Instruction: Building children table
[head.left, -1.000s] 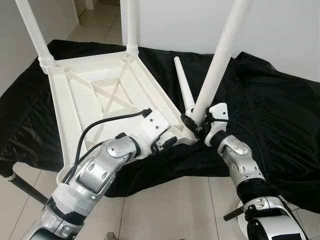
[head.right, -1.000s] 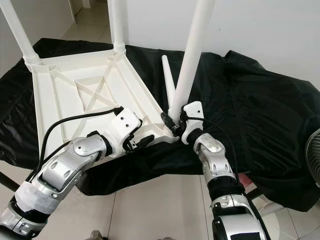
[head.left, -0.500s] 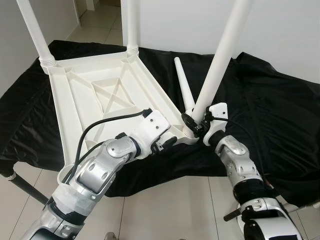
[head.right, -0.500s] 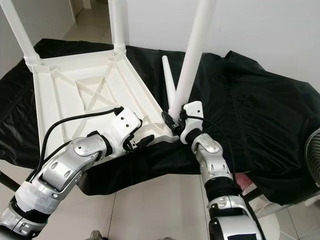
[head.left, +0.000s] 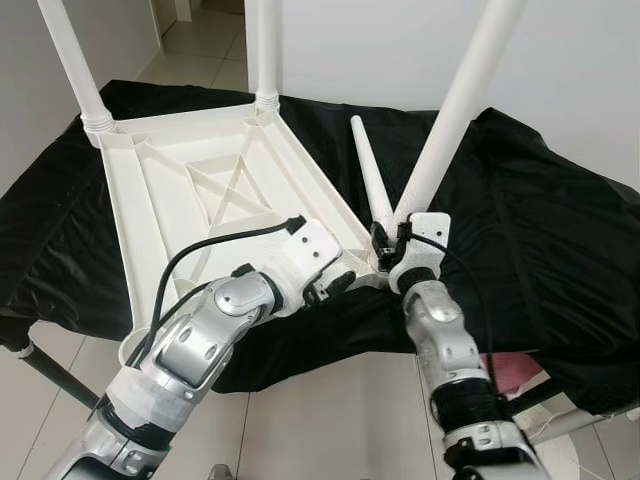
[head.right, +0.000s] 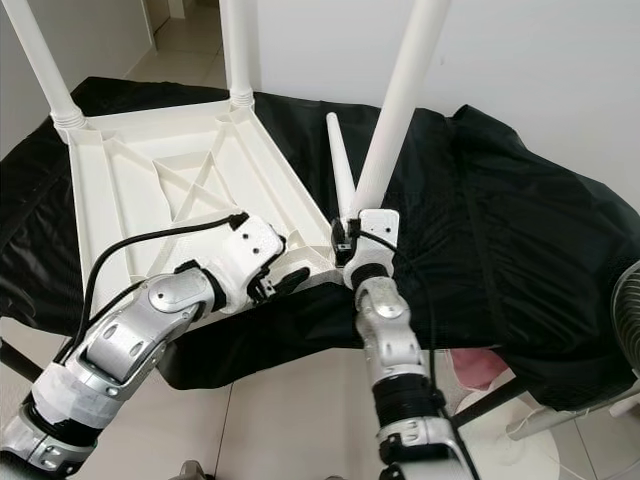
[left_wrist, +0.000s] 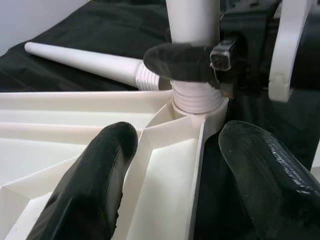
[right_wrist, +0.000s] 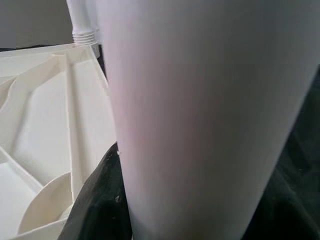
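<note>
Our right gripper (head.left: 385, 243) has swung inward, fingers clamped on the third leg (head.left: 450, 120) in its corner socket at centre frame. Our left gripper (left_wrist: 175, 165) straddles, without squeezing, the upturned tabletop (head.left: 190, 190).

The upturned children's table top (head.left: 190, 190) is plain white, its underside crossed by ribs of the same white, and the screwed-in table legs (head.left: 455, 105) match it, as does the loose leg (head.left: 367, 175) lying at 12 o'clock from the right gripper (head.left: 385, 245). Under them spreads a glossy black cloth (head.left: 540, 230) (creased, with grey highlights). Both arms are silver with white wrist housings; the left gripper (left_wrist: 175, 175) has matte black fingers. The floor tiles (head.left: 330, 420) are pale beige.
</note>
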